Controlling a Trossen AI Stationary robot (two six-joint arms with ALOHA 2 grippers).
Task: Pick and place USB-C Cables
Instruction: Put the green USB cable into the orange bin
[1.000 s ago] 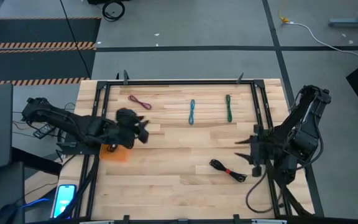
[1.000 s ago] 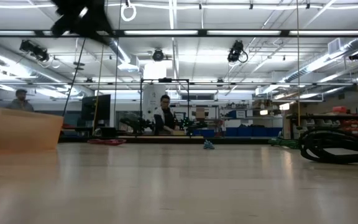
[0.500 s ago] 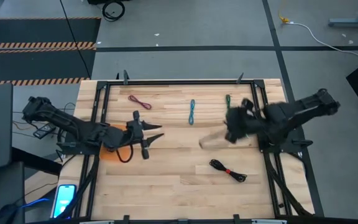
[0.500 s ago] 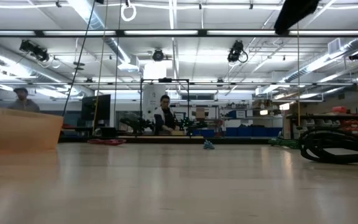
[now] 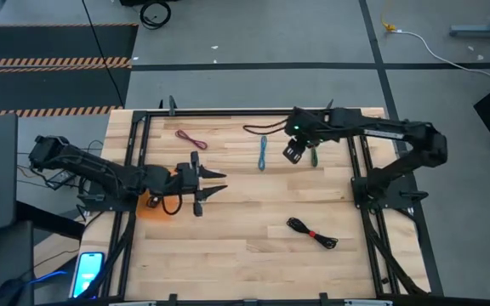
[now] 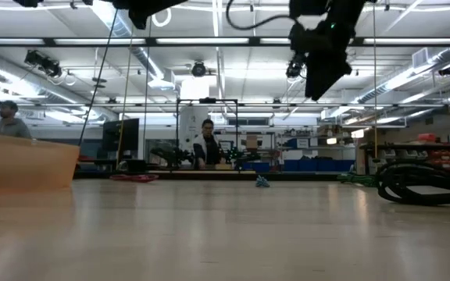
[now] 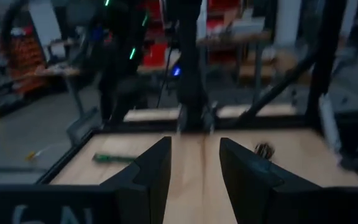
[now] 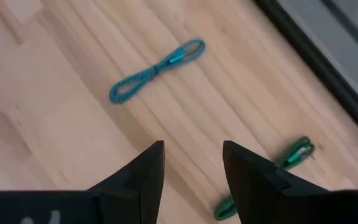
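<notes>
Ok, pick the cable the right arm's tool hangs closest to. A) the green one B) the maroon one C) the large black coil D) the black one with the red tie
A: in the high view the right tool hangs, fingers open, just beside the green cable, with the teal cable a little farther off.

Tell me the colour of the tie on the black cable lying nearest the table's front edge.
Red, on the black cable; clearest in the high view.

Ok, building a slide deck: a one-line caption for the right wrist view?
Open right pincer poised above the table between the teal-blue cable and the green cable.
</notes>
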